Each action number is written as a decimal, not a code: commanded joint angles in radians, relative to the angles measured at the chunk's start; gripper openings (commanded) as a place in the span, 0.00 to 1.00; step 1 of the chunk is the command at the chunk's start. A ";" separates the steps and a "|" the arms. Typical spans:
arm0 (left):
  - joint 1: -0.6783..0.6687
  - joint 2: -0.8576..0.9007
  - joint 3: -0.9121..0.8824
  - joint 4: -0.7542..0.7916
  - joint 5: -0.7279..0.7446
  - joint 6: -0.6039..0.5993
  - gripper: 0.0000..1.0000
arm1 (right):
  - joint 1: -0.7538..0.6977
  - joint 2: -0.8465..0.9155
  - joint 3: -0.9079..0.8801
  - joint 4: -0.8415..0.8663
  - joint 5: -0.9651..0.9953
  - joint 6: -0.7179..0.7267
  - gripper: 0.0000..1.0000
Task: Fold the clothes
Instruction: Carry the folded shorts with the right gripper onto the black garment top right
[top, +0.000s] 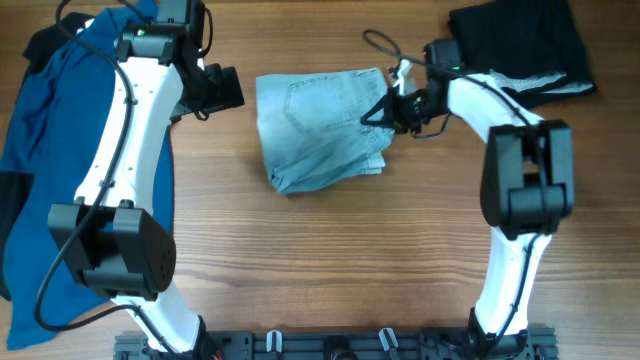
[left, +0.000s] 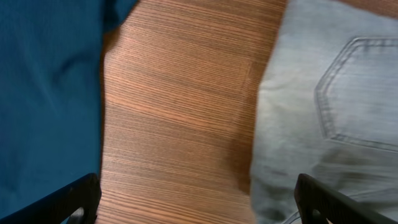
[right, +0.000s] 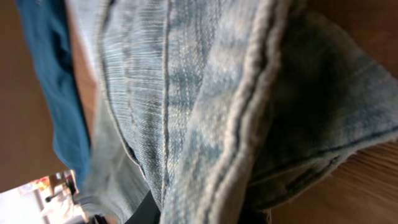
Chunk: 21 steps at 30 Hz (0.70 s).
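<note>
The shorts (top: 322, 125) lie folded in a rough square on the table (top: 330, 260), between the two grippers. The right gripper (top: 372, 112) is seen at the edge of the shorts nearest it, with its jaws drawn to a point on the denim and clenched on that edge. In the right wrist view almost everything is covered by the denim, pressed close to the lens. A stitched hem and a folded layer can be made out, but the fingers themselves are hidden. Only a dark sliver at the bottom edge is seen, and it cannot be identified. A blurred strip of the shirt (right: 56, 93) is seen beyond the denim.

The left gripper (top: 225, 88) is held just off the opposite edge of the shorts, its jaws released and spread wide. In the left wrist view only the fingertips (left: 74, 200) are shown, cut off at the bottom corners. Bare wood lies between them. The pocket side of the shorts is seen by one tip, and the shirt (left: 43, 93) outside the other.

Behind the left gripper, the shirt is largely hidden under the left arm. A black garment (top: 520, 40) lies behind the right gripper and is cut off by the frame's top edge.
</note>
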 joint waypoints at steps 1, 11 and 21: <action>-0.002 -0.009 0.014 0.005 -0.010 0.009 1.00 | 0.007 -0.141 0.008 0.010 -0.049 -0.012 0.04; -0.002 -0.009 0.014 0.005 -0.010 0.008 1.00 | 0.005 -0.352 0.008 0.098 0.138 0.063 0.04; -0.002 -0.008 0.014 0.005 -0.010 0.008 1.00 | -0.126 -0.439 0.011 0.336 0.206 0.341 0.04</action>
